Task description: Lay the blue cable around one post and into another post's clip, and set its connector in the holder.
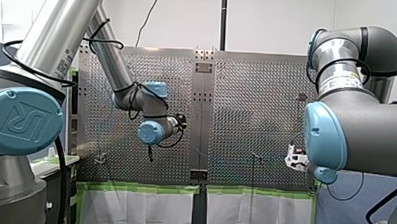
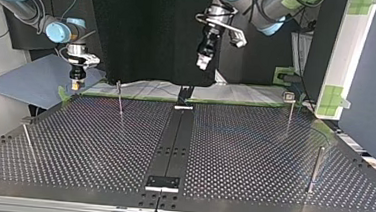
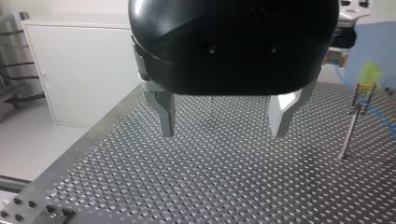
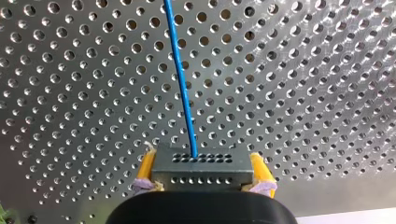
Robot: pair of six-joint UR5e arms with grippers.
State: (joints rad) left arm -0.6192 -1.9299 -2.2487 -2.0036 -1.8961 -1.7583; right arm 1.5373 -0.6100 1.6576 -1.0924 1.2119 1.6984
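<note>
My right gripper [image 4: 201,164], with yellow pads, is shut on a grey connector block [image 4: 201,173]. The thin blue cable [image 4: 181,74] runs straight out of the block, ahead of the gripper, above the perforated table. In the top view this gripper [image 2: 77,81] hangs over the table's far left corner. My left gripper [image 3: 223,119] is open with nothing between its metal fingers [image 3: 164,112], and it hovers above the far middle of the table [image 2: 203,62]. In the left wrist view the blue cable [image 3: 377,112] passes a thin post with a clip [image 3: 356,109].
Thin posts stand at the far left [image 2: 120,101], far right [image 2: 289,113], near right [image 2: 315,167] and near left [image 2: 28,140] of the perforated table. A black rail [image 2: 176,135] runs down its middle, with a small bracket [image 2: 162,181] at the near end.
</note>
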